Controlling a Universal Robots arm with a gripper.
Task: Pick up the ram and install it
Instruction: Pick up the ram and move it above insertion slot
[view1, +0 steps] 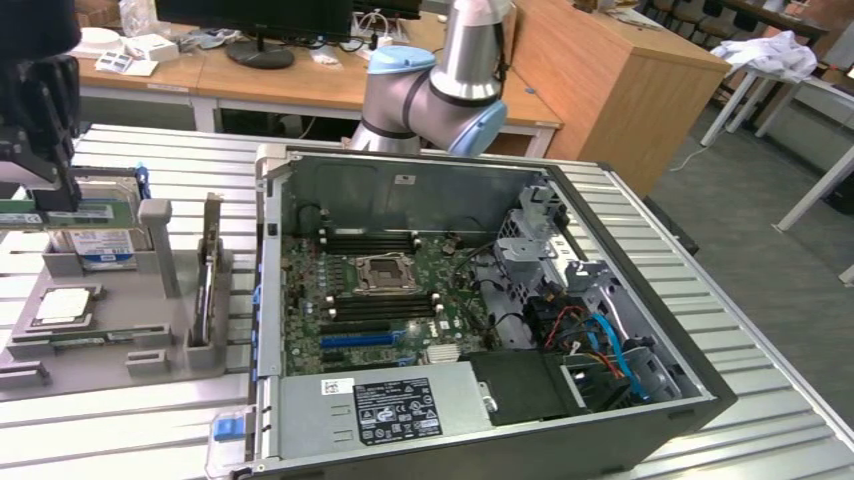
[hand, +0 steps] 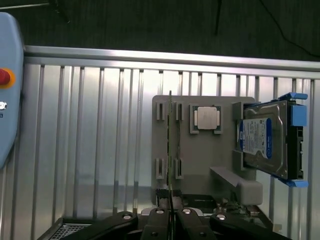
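The ram (view1: 56, 214) is a narrow green stick, and my gripper (view1: 51, 203) is shut on it at the exterior view's far left, above the grey parts tray (view1: 134, 345). In the wrist view the ram (hand: 170, 150) is edge-on, a thin line running out from between the black fingers (hand: 159, 220). My gripper (hand: 170, 216) hangs over the tray's (hand: 200, 155) slotted holders. The open computer case (view1: 694, 390) lies to the exterior view's right. Its motherboard (view1: 380, 300) shows black memory slots (view1: 371, 243) beside the CPU socket (view1: 387, 272).
On the tray lie a blue-labelled hard drive (hand: 264, 141) and a square silver CPU chip (hand: 207, 118). An upright board (view1: 211, 270) stands at the tray's edge near the case. A pendant with a red button (hand: 4, 76) lies on the ribbed metal table (hand: 90, 150).
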